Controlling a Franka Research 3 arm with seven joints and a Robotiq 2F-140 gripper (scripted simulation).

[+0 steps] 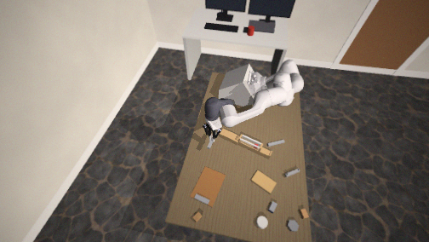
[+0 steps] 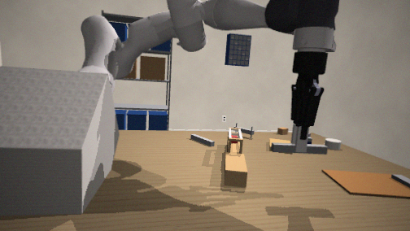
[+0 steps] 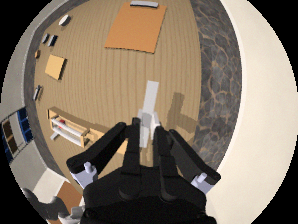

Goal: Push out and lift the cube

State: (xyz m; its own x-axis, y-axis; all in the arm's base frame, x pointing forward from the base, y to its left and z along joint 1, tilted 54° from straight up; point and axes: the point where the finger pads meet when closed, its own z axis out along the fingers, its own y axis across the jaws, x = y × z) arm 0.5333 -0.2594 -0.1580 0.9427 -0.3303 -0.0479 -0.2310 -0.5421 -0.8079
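Observation:
The channel point(image 1: 247, 142) is a long tan piece with a see-through middle section, lying across the table; in the exterior view it point(image 2: 235, 160) runs away from the camera. A small red cube point(image 1: 256, 146) sits inside the see-through section and also shows in the exterior view point(image 2: 234, 138). My gripper point(image 1: 211, 134) hangs off the channel's left end, pointing down. It is shut on the stem of a grey T-shaped pusher tool point(image 2: 299, 146), whose crossbar hangs below the fingers point(image 2: 303, 122). The wrist view shows the tool's pale crossbar point(image 3: 150, 102) reaching past the fingertips point(image 3: 150, 131).
A large grey box point(image 2: 49, 138) stands by the arm's base point(image 1: 236, 87). An orange mat point(image 1: 208, 185), a tan plate point(image 1: 264, 181), grey bars point(image 1: 276, 143) point(image 1: 292, 172) and small blocks and discs point(image 1: 262, 221) lie on the table's near half.

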